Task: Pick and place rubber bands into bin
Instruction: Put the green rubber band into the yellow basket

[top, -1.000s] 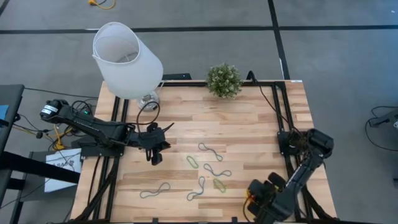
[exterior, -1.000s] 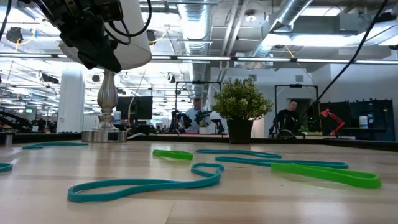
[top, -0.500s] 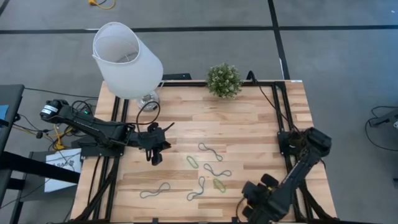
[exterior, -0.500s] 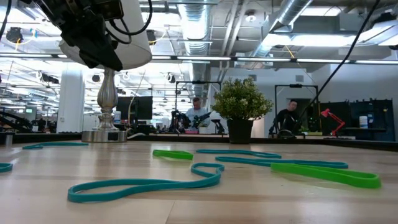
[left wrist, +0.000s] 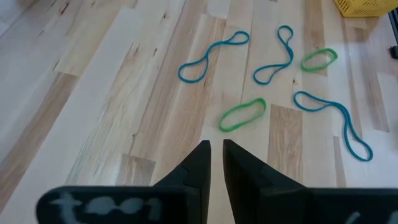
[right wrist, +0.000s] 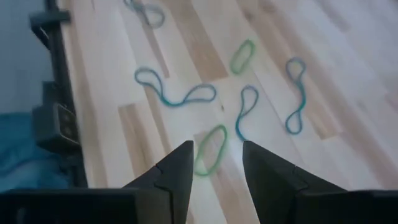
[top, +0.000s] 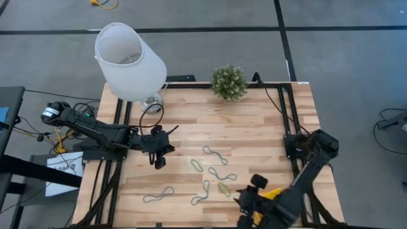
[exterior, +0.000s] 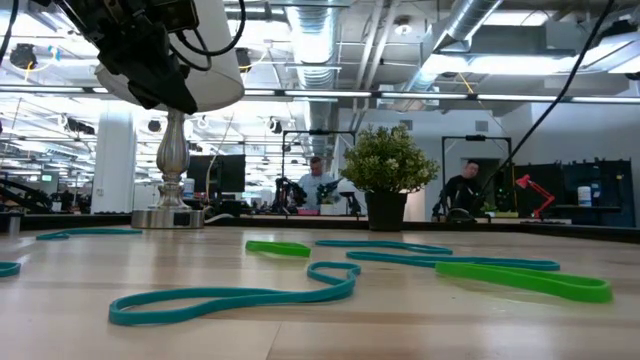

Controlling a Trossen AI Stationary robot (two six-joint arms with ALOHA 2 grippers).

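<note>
Several rubber bands lie flat on the wooden table: teal loops (top: 215, 154) (top: 221, 175) (top: 202, 193) (top: 158, 194) and green ones (top: 197, 165) (top: 224, 188). The yellow bin (top: 271, 193) stands at the near right, partly under my right arm. My right gripper (top: 243, 202) is open and empty near the near edge, its fingers pointing at a green band (right wrist: 210, 149). My left gripper (top: 159, 160) hangs shut and empty over the table's left side, pointing toward the bands (left wrist: 242, 115); the bin also shows in its wrist view (left wrist: 364, 6).
A white lampshade (top: 130, 60) on a metal foot stands at the far left corner. A small potted plant (top: 229, 81) stands at the far edge. Black cables run along the left and right table frames. People show in the room beyond (exterior: 318, 180).
My right gripper has moved along the near edge toward the table's left, closer to the bands, and the yellow bin now shows beside its arm. The bands have not moved.
</note>
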